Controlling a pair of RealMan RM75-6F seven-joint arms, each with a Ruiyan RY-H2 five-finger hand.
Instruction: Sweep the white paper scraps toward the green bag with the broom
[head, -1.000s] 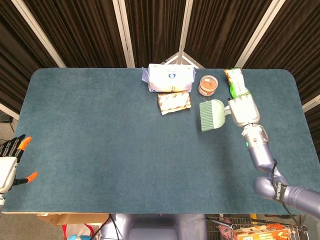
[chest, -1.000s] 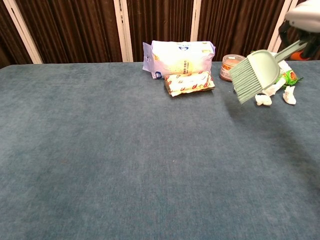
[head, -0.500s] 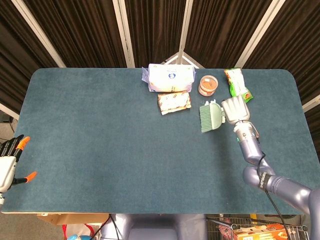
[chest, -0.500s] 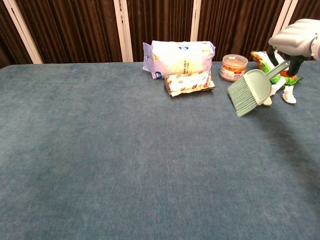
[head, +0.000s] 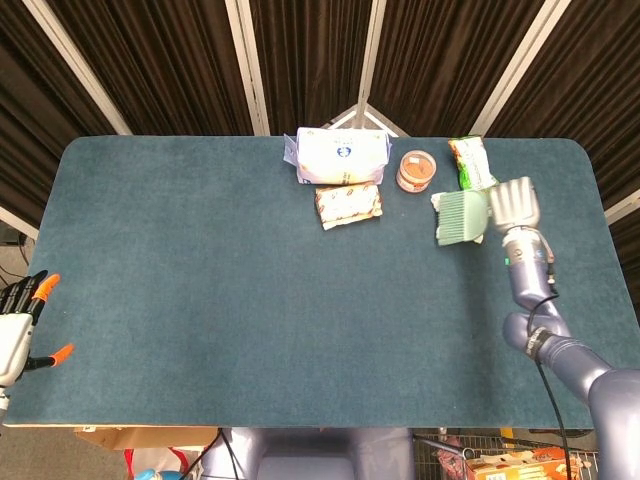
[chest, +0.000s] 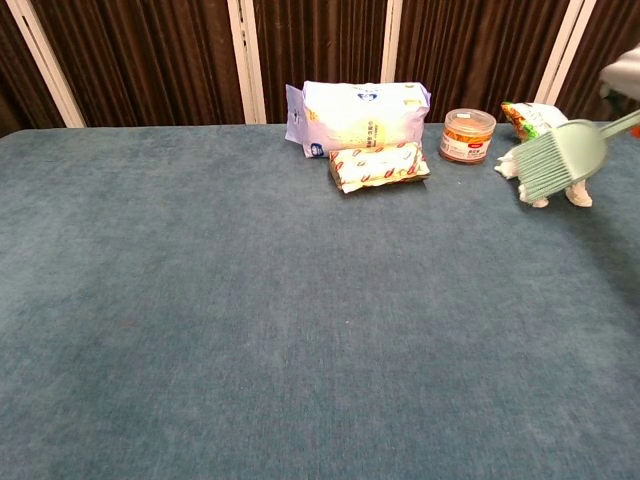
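My right hand (head: 515, 205) grips the handle of the pale green broom (head: 460, 217) near the table's far right. In the chest view the broom (chest: 560, 163) hangs bristles-down and tilted, right over the white paper scraps. One scrap (chest: 508, 166) shows at its left and another (chest: 580, 196) at its lower right. The green bag (chest: 530, 118) lies just behind them; from above the green bag (head: 470, 162) sits directly beyond the broom head. Only a sliver of my right hand (chest: 625, 75) shows at the chest frame's edge. My left hand (head: 20, 325) hangs off the table's front left corner, fingers apart and empty.
A white pack (head: 342, 153) and a red-patterned snack packet (head: 348, 204) lie at the back middle of the blue table (head: 200, 280). A round orange tin (head: 416, 170) stands between them and the green bag. The table's right edge runs close to my right arm.
My right hand carried the broom to the right, from in front of the tin to over the scraps beside the green bag. The left hand stayed put.
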